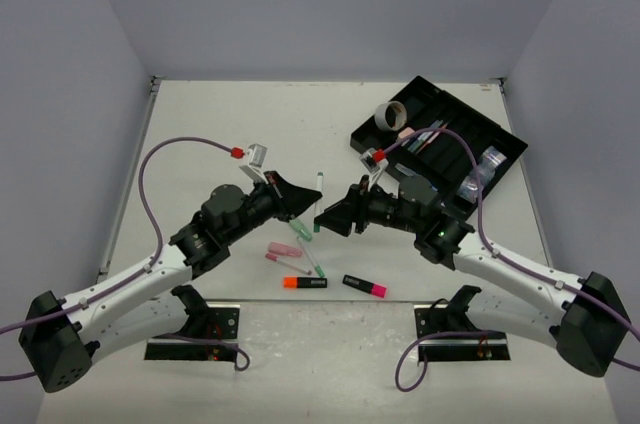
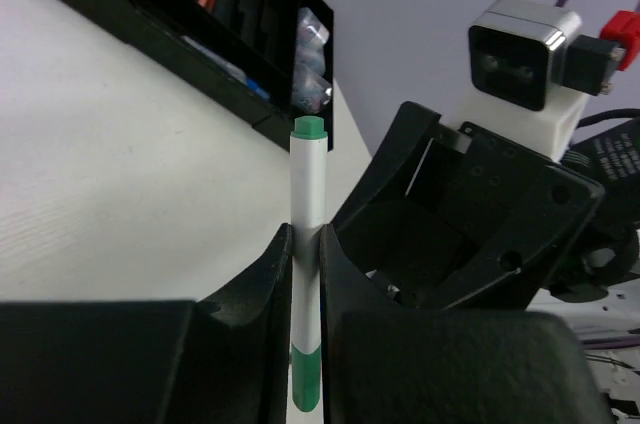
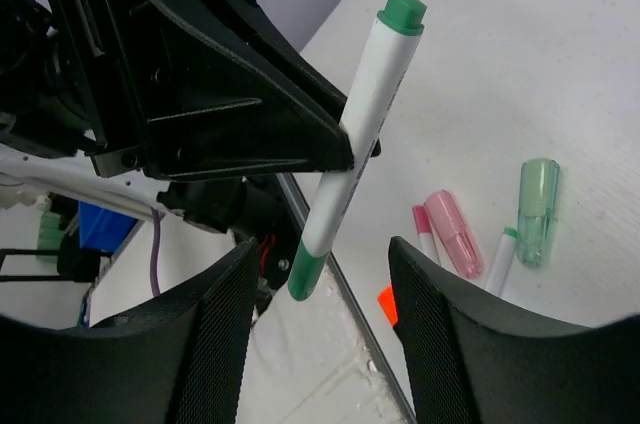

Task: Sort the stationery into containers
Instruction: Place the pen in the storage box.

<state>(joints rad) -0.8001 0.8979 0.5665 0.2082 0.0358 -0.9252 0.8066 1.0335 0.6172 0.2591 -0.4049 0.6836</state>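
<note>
Left hand (image 2: 307, 254) grips one green-ended pen (image 2: 308, 179); two highlighters (image 1: 305, 283) (image 1: 365, 286) lie on table (image 1: 230, 124)

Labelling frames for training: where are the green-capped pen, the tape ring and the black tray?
green-capped pen (image 2: 308, 189), left wrist view, white barrel.
tape ring (image 1: 386, 124), top view, near band.
black tray (image 1: 478, 116), top view, far rim.

Even, diffuse light falls from above. The overhead view is sharp throughout, with only soft, short shadows on the pale desk (image 1: 200, 124). In the wrist views the left gripper (image 2: 306, 244) and right gripper (image 3: 318, 259) loom dark and blurred along the lower edge. The green-tipped pen (image 2: 307, 184) is crisp, and the bright desk surface washes out toward white.
</note>
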